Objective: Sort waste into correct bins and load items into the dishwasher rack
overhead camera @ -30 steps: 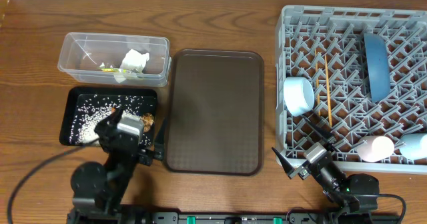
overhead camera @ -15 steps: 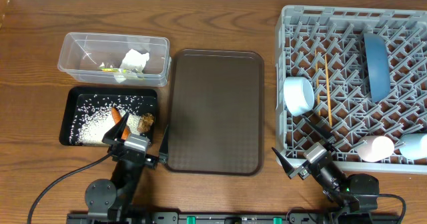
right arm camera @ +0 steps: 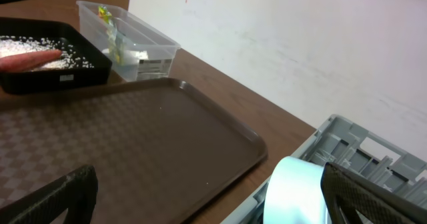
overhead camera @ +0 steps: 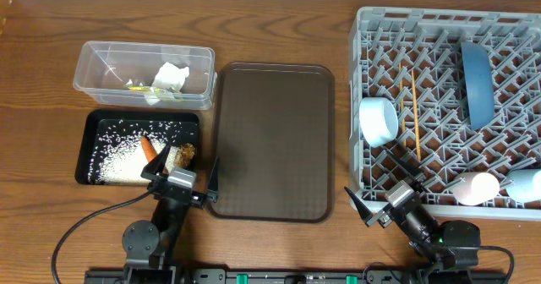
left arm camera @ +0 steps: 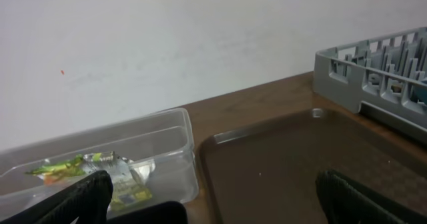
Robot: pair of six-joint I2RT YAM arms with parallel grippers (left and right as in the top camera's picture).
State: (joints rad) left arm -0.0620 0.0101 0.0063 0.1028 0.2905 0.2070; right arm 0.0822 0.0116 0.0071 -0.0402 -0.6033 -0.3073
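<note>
The clear tub (overhead camera: 101,64) holds the white napkin (overhead camera: 172,75) and silvery wrapper (overhead camera: 142,88). The black tray (overhead camera: 85,149) holds rice (overhead camera: 118,153), the carrot (overhead camera: 150,148) and the brown lump (overhead camera: 185,153). The grey rack (overhead camera: 439,30) holds the blue plate (overhead camera: 476,81), white bowl (overhead camera: 378,121), chopsticks (overhead camera: 415,115), pink cup (overhead camera: 473,187) and light-blue cup (overhead camera: 526,184). My left gripper (overhead camera: 184,169) is open and empty at the black tray's front right corner; it faces the tub (left arm camera: 160,144). My right gripper (overhead camera: 379,196) is open and empty, near the bowl (right arm camera: 293,191).
The flat brown serving tray (overhead camera: 270,140) lies between the bins and the rack, bare. It fills the foreground of the left wrist view (left arm camera: 293,164) and the right wrist view (right arm camera: 133,137). Both arms are held well up at the table's front edge.
My left arm has drawn back from over the black tray toward the front edge, uncovering the carrot and brown lump. The right arm has not moved.
</note>
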